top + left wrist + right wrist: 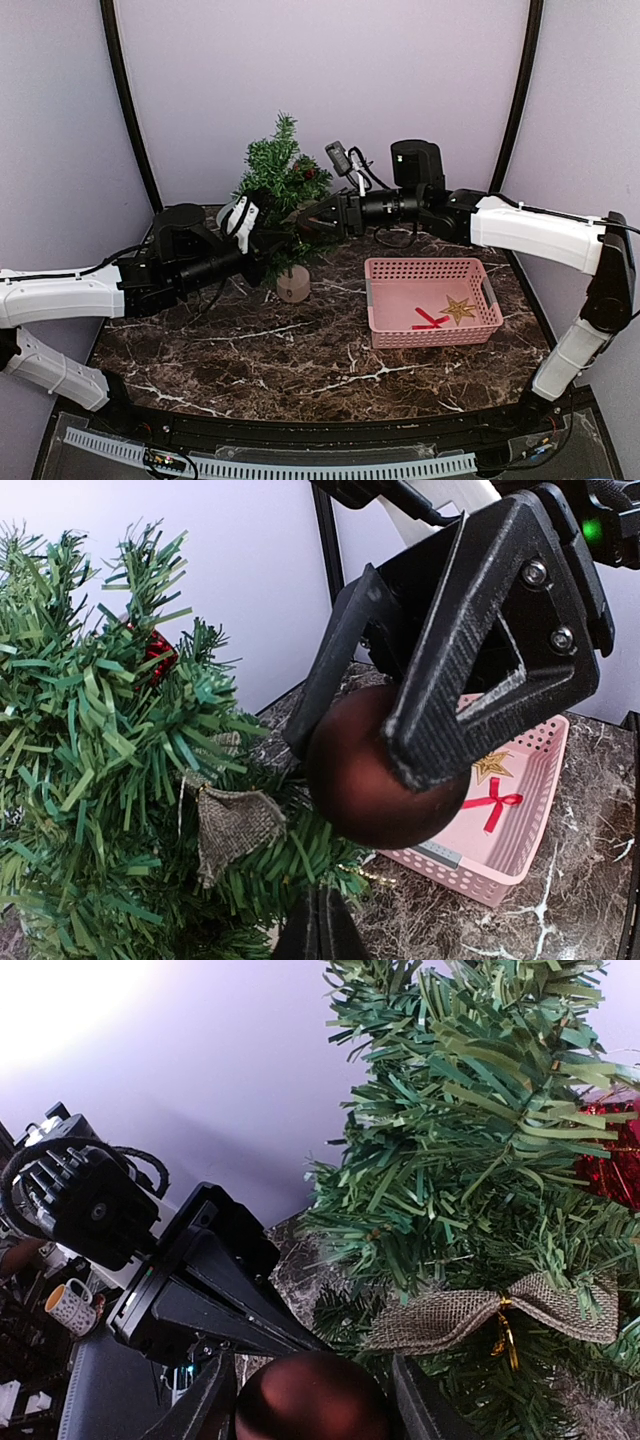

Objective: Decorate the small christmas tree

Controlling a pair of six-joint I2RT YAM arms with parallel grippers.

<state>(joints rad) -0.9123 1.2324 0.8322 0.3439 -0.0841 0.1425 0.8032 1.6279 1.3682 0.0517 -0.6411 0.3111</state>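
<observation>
One ball (312, 1402) (two fingers (210, 1410) pinching), one tree (470, 1110).

Overhead overview; wrist close-ups sharing tree (90, 730).

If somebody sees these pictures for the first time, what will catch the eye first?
The dark red ball clamped in the right hand, close against the small christmas tree at the back, left of centre. Next, the pink basket right of the tree, holding a gold star and a red bow. A burlap bow hangs on the tree.
</observation>
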